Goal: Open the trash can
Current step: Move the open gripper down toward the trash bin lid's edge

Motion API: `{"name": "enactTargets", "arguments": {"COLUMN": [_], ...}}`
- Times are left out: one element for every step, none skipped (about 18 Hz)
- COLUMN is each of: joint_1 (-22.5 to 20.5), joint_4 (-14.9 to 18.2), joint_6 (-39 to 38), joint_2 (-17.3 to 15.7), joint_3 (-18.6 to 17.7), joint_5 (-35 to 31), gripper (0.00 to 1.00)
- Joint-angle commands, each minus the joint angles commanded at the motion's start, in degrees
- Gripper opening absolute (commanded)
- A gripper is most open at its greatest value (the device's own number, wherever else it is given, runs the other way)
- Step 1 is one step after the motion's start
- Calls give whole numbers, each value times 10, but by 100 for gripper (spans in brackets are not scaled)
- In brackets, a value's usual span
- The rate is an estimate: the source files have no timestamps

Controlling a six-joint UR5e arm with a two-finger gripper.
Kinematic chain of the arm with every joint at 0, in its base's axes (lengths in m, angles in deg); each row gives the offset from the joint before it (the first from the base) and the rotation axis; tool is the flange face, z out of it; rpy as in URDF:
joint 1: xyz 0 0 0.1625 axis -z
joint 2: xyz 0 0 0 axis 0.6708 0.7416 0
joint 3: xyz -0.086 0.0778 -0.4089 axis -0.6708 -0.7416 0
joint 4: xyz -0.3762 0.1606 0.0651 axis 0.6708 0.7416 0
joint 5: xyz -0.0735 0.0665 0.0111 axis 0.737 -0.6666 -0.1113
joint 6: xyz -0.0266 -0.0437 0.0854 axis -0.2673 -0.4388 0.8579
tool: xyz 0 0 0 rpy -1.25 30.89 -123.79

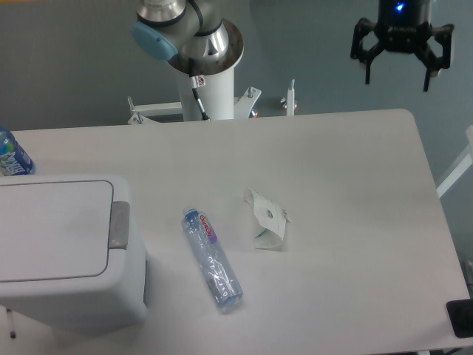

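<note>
The trash can (63, 248) is a large boxy white bin at the front left of the table. Its flat white lid lies shut. A grey rectangular push-button (120, 225) sits on its right rim. My gripper (399, 70) hangs high at the top right, above the table's far right corner, far from the can. Its two black fingers (367, 55) are spread apart and hold nothing.
A clear plastic bottle (213, 257) lies on its side right of the can. A crumpled white paper (268, 220) lies mid-table. Another bottle with a blue label (11, 155) stands at the far left edge. The arm's white base (211, 89) stands behind the table.
</note>
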Motion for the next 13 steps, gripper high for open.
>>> {"name": "enactTargets", "arguments": {"joint_1": [18,37,54,71,92,112,125,136,149,166,183,193,200], "joint_4": [-1,-2,-4,-4,-4,-4,-4,-4,-4,-4,-5,-7,-18], "joint_6": [-29,-58,-91,-133,-177,-219,-253,-281,-303,-323,-341,-356,-374], "joint_2": [9,16,25,36,48,61,68,69,71,78,83,84,86], "joint_3": [4,11,19,30,45,59,70,77,83,90,91,91,91], "joint_5": [0,-2,-3,-2,-3,-3,-3,-1,0,0,0,-1,-1], "gripper": [100,100,100,100,100,100,100,100,100,100,100,100,100]}}
